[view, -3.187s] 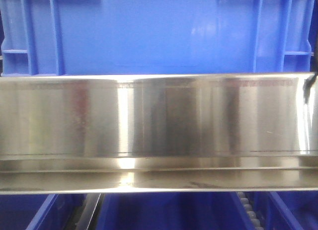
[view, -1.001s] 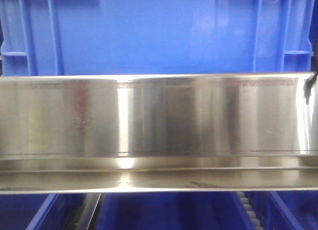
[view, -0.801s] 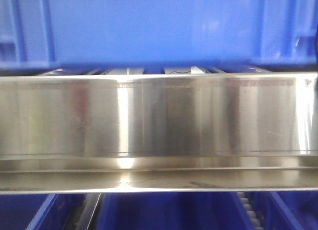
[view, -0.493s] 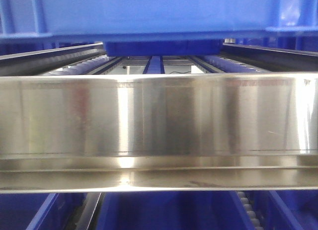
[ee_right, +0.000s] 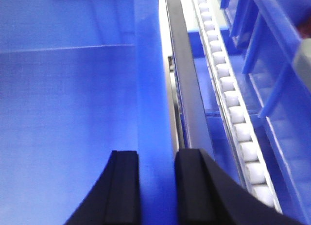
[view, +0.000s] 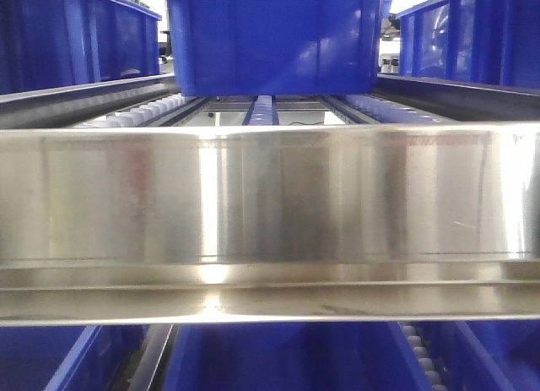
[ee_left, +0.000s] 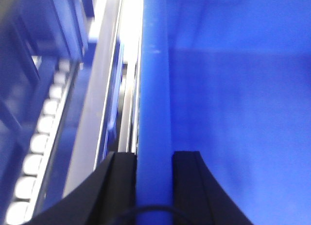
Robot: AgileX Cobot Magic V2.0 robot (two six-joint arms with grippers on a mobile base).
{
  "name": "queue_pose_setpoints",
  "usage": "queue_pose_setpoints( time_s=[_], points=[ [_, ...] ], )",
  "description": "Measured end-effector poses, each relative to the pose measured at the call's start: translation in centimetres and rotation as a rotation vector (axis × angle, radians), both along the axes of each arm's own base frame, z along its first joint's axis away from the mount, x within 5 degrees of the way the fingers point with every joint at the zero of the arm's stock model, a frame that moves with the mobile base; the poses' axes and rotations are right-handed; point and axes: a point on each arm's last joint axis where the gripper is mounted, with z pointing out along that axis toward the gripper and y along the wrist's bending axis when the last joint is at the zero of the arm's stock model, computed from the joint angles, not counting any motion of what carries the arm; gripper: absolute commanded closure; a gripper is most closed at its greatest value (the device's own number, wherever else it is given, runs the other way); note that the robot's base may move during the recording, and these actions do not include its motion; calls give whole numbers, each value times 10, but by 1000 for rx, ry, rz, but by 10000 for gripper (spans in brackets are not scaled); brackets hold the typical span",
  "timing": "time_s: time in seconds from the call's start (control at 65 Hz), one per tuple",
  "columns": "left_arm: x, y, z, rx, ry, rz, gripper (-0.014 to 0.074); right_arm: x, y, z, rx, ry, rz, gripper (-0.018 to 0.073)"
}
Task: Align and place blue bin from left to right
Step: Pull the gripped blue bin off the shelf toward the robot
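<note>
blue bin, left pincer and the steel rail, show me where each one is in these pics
blue bin [ee_left: 154, 79]: left wrist view, on the top rim of its side wall
left pincer [ee_left: 154, 157]: left wrist view, midway between its black fingertips
steel rail [view: 270, 197]: front view, middle of its shiny face

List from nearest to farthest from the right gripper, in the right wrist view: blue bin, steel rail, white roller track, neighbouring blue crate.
1. blue bin: its wall sits between the jaws of the right gripper.
2. steel rail: just right of the wall.
3. roller track: further right.
4. neighbouring crate: far right edge.
</note>
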Motion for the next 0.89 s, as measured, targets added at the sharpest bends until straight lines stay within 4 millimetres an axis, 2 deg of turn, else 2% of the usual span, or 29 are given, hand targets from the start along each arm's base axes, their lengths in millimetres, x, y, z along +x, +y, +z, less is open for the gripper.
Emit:
queue_pose_setpoints(
  time_s=[0.108,0.277,0.416,0.647,0.893],
  points=[
    [-8,-1,4,6,-11,-5,707,-13,1,-4,-9,4,-9,638],
    [-24,-6,-8,23,8,-2,707,-33,-2,-9,-6,9,-21,638],
    [-47,-9,-14,15,-1,-2,707,-53,-8,-6,-5,-39,-27,638],
    [-83,-2,-12,-22,-45,-24,707,-87,-13,-8,20,-91,-3,638],
    [-93,-1,-11,-23,-73,-34,707,-98,-14,-7,32,-123,6,638]
  ],
)
